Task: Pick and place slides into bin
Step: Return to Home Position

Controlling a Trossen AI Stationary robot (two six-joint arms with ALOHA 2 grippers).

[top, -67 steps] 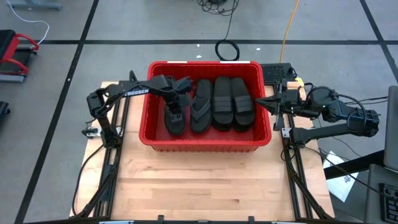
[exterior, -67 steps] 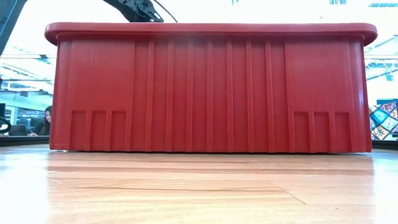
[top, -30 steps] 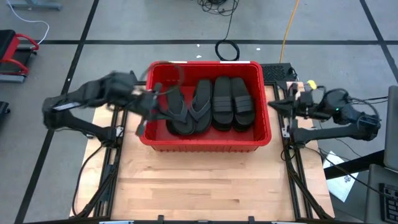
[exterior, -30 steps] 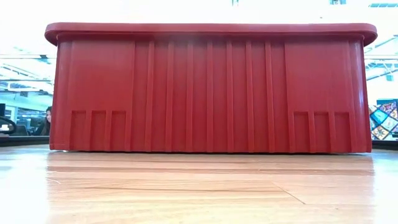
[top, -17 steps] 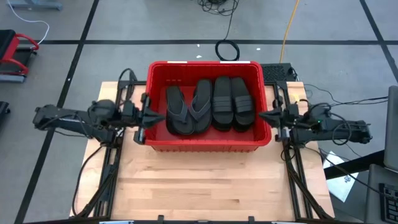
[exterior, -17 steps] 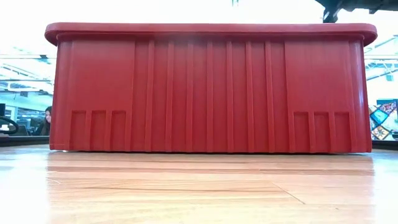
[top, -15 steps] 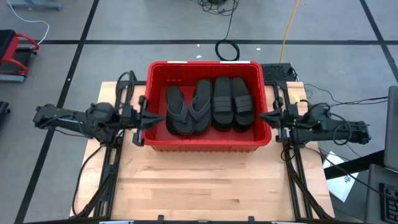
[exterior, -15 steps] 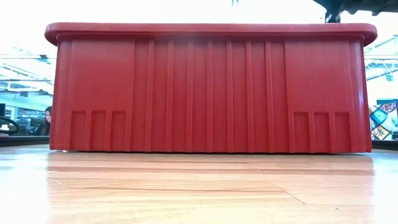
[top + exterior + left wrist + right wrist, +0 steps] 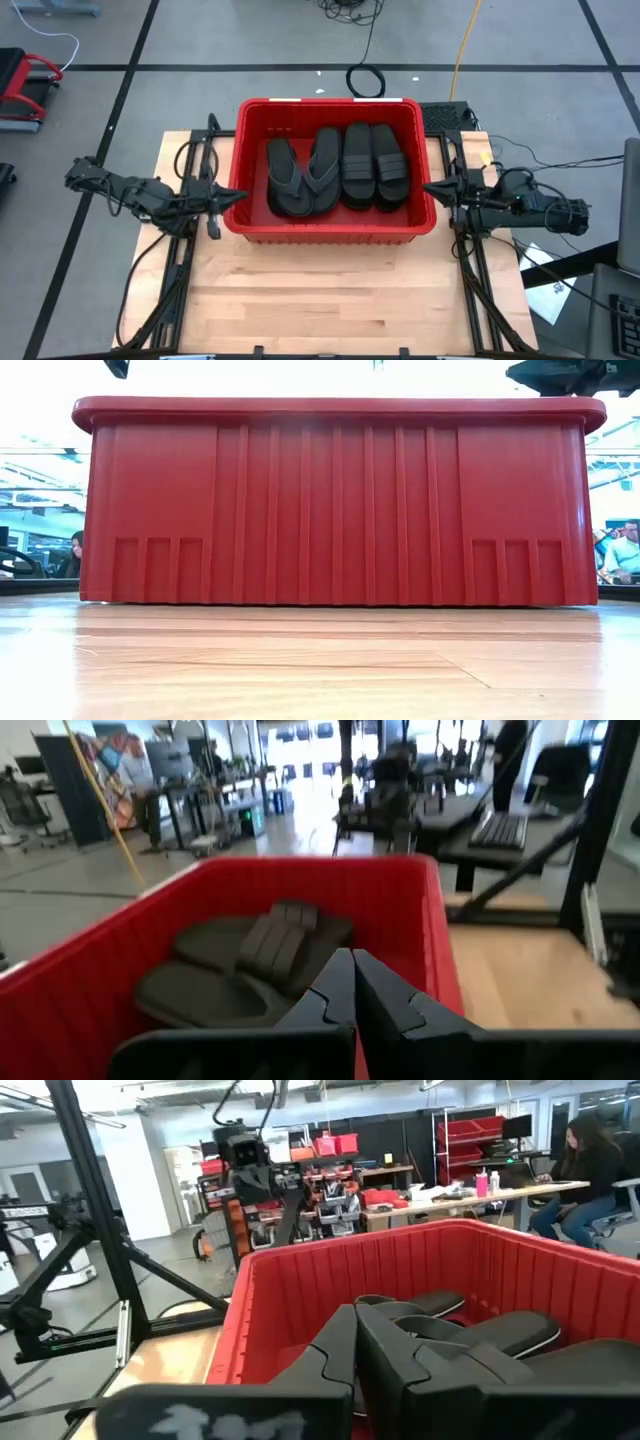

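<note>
**A:** Wooden table [image 9: 320,300] on a grey shop floor, with desks and people in the room beyond. Where do the slides lie?

**B:** Every one of the slides [image 9: 340,168] that I can find is inside the bin [image 9: 330,236], which stands at the far middle of the table. Four show on top, side by side: two thong-strap ones toward the left arm and two ribbed-band ones toward the right. I cannot tell whether more lie beneath them. None shows on the boards.

**A:** And the arms?

**B:** The left gripper [image 9: 238,197] sits high, just outside the bin's left wall, with its tip aimed at the wall. Its wrist camera shows the two fingers pressed together with nothing between them. The right gripper [image 9: 430,187] mirrors it beside the right wall, also closed and empty.

**A:** Which step is this, then?

**B:** I judge that the placing is finished and the arms are parking at their rest poses.

**A:** What does the next move call for?

**B:** Very little, I think. Each arm needs to settle folded at its own side. The tips are close to the red walls, so it would be wise to avoid nudging the bin.
</note>
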